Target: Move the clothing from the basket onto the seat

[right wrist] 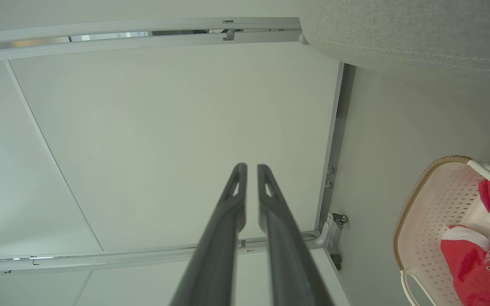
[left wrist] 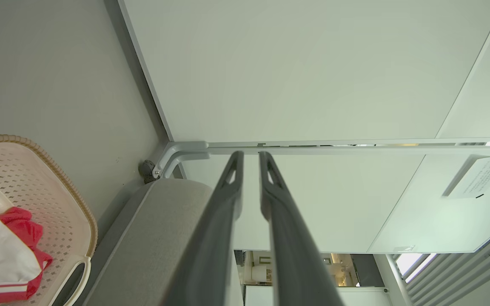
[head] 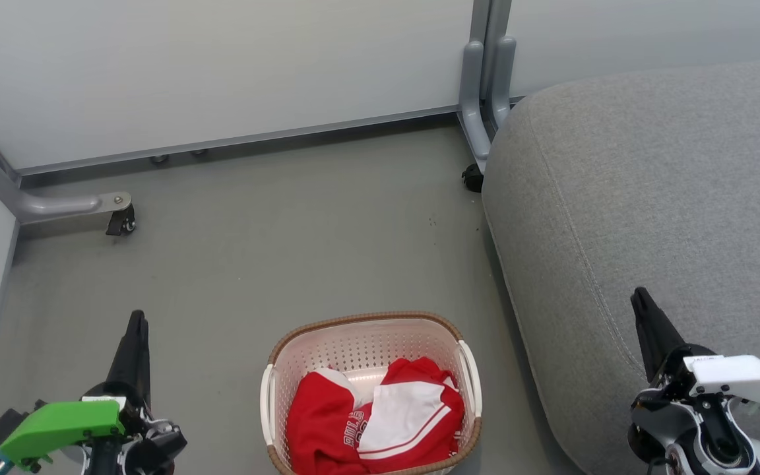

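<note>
The cream basket [head: 367,319] with a brown rim stands on the floor at the bottom centre, just left of the seat. The clothing [head: 380,422], red with white panels and dark lettering, lies crumpled inside it. The seat [head: 650,198], a big grey cushion, fills the right side. My left gripper [head: 137,318] is at the lower left, left of the basket, shut and empty. My right gripper [head: 638,294] hovers over the seat's front part, shut and empty. The left wrist view shows the left gripper [left wrist: 251,155] with basket [left wrist: 49,199], clothing [left wrist: 2,255] and seat [left wrist: 155,238]. The right wrist view shows the right gripper [right wrist: 252,166], basket [right wrist: 432,204] and clothing [right wrist: 474,263].
White partition panels close off the back and the left side. Their grey feet with castors stick out onto the floor at the left [head: 119,221] and beside the seat's far corner [head: 472,178]. Open grey floor [head: 287,251] lies beyond the basket.
</note>
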### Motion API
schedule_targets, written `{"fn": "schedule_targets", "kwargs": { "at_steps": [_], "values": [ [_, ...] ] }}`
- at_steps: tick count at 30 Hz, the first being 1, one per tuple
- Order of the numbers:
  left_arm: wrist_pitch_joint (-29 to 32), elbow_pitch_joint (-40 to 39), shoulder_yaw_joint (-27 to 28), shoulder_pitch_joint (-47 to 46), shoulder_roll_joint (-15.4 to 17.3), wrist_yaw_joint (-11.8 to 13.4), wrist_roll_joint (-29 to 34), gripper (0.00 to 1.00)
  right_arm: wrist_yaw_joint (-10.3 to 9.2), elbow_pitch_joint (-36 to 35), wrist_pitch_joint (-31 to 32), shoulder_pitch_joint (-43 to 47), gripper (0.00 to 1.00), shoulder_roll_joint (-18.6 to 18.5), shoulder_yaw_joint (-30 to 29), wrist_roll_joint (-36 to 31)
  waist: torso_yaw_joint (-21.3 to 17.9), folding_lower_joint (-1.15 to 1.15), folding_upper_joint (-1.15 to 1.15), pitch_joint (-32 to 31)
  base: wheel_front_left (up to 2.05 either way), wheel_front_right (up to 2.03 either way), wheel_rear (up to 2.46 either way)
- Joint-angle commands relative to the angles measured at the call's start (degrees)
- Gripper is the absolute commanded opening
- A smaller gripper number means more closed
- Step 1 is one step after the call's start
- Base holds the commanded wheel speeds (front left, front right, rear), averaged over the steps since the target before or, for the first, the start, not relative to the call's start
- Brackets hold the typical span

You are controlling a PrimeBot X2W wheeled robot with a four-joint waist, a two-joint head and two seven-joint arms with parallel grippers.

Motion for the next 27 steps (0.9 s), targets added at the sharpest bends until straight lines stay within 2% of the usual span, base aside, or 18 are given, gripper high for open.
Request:
{"fn": "schedule_targets", "kwargs": {
  "at_steps": [1,17,27],
  "values": [
    [-0.06,0.36,-0.07,0.33,-0.06,0.00,0.01,1.00,0.00,0.31,-0.06,0.31,1.00,0.10,0.05,-0.04,0.00,0.00,0.00,0.01,0.00,0.00,0.00],
    [-4.18,-0.46,-0.27,2.68,-0.06,-0.03,2.15,1.00,0.01,-0.24,-4.22,1.19,1.00,0.12,-0.04,-6.30,-0.33,0.00,0.00,-0.43,0.00,0.00,0.00],
    [-6.61,-1.75,0.74,2.95,0.02,-0.05,6.79,1.00,0.01,-4.12,-6.67,0.27,1.00,0.03,0.45,-19.88,-0.49,0.00,0.00,-0.53,0.00,0.00,0.00]
  ]
}}
